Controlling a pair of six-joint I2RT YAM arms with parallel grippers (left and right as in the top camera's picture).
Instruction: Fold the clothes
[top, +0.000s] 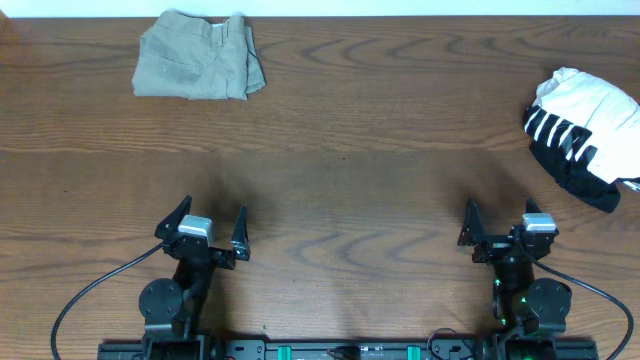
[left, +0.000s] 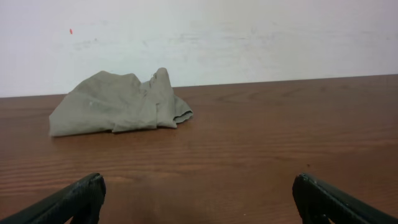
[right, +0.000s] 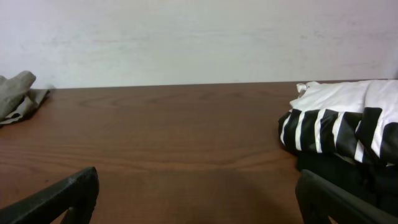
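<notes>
Currently, left gripper (top: 214, 208) wide open at near left, right gripper (top: 500, 210) wide open at near right, white black-striped T-shirt (top: 585, 125) bunched at right table (top: 380, 150) edge, khaki trousers (top: 198, 68) lying far left.

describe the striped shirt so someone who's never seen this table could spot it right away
Start at the wooden table and go to its right edge, out beyond the right gripper. The bunched T-shirt lies there, white with black block stripes, unlike the plain khaki trousers at the far left.
</notes>
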